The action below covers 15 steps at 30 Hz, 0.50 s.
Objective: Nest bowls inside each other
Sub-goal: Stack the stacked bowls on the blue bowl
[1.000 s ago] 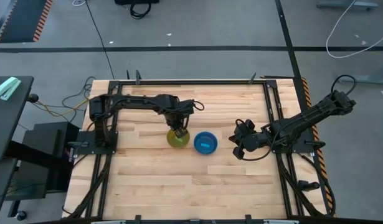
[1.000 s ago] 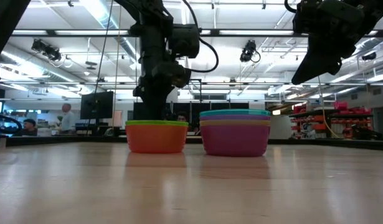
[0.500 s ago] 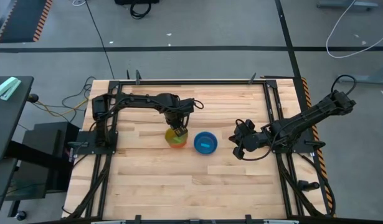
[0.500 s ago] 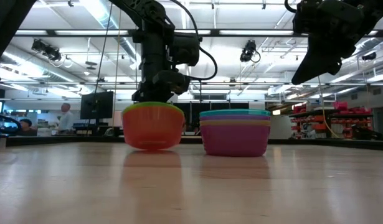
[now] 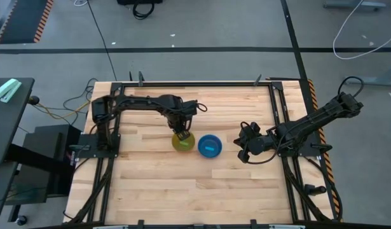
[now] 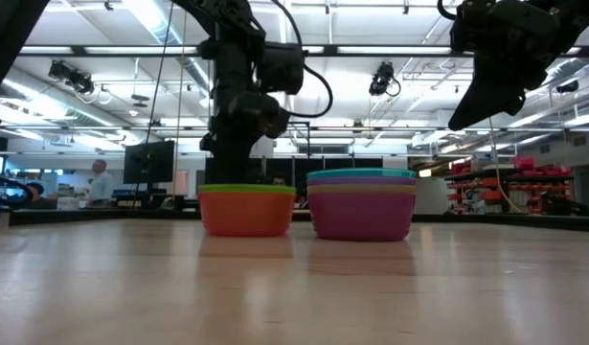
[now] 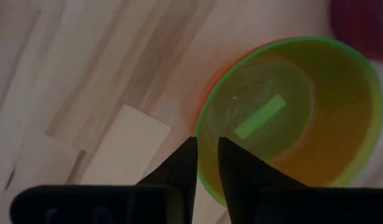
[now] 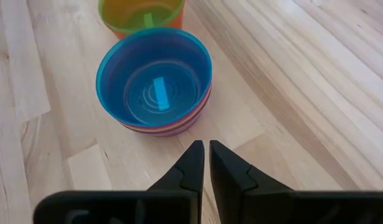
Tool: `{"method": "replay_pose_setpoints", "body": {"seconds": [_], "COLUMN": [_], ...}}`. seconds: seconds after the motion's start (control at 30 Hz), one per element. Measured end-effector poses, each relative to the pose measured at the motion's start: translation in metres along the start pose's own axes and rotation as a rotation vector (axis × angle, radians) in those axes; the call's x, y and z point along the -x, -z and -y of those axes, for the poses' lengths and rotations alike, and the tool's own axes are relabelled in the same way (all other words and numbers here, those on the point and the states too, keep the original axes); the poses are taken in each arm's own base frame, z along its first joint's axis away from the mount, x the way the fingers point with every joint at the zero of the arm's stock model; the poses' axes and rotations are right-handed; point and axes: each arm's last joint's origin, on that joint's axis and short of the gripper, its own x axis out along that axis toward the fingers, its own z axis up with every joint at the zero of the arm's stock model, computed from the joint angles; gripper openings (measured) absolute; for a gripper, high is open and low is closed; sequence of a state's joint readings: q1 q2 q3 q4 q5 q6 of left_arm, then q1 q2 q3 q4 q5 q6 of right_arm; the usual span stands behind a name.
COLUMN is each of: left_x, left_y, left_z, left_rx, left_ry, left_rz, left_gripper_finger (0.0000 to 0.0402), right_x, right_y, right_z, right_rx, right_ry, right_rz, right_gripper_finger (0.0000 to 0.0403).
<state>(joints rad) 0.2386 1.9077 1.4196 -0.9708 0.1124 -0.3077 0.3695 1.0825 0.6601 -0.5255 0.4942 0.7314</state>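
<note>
One camera hangs high above the bench (image 5: 182, 184) and looks straight down, far enough to take in the whole top, both arms and the floor around. A second sits at bench-top height and looks level across the wood into the room behind, with the blue-topped stack of bowls (image 6: 362, 203) close in front. The left wrist camera looks down past its own hand (image 7: 205, 163), very near the green-rimmed bowl (image 7: 291, 112) beside that stack. The right wrist camera, farther back, looks past its hand (image 8: 206, 163) at the stack, and shares both with the high view.
</note>
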Motion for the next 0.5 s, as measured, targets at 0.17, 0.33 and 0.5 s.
{"method": "replay_pose_setpoints", "body": {"seconds": [0.17, 0.33, 0.5], "left_x": [0.0099, 0.0066, 0.0018], "left_y": [0.0016, 0.0007, -0.0005], "left_z": [0.0005, 0.0025, 0.0025], "left_rx": [0.019, 0.014, 0.015], "left_ry": [0.008, 0.008, 0.005], "left_rz": [0.030, 0.029, 0.019], "left_gripper_finger": [0.0081, 0.0085, 0.0090], "right_x": [0.0000, 0.0000, 0.0000], "right_y": [0.0000, 0.0000, 0.0000], "right_z": [0.0001, 0.0000, 0.0000], "right_rx": [0.001, 0.001, 0.001], "right_ry": [0.001, 0.001, 0.000], "right_rz": [0.001, 0.000, 0.000], "right_gripper_finger": [0.0034, 0.0034, 0.0034]}}
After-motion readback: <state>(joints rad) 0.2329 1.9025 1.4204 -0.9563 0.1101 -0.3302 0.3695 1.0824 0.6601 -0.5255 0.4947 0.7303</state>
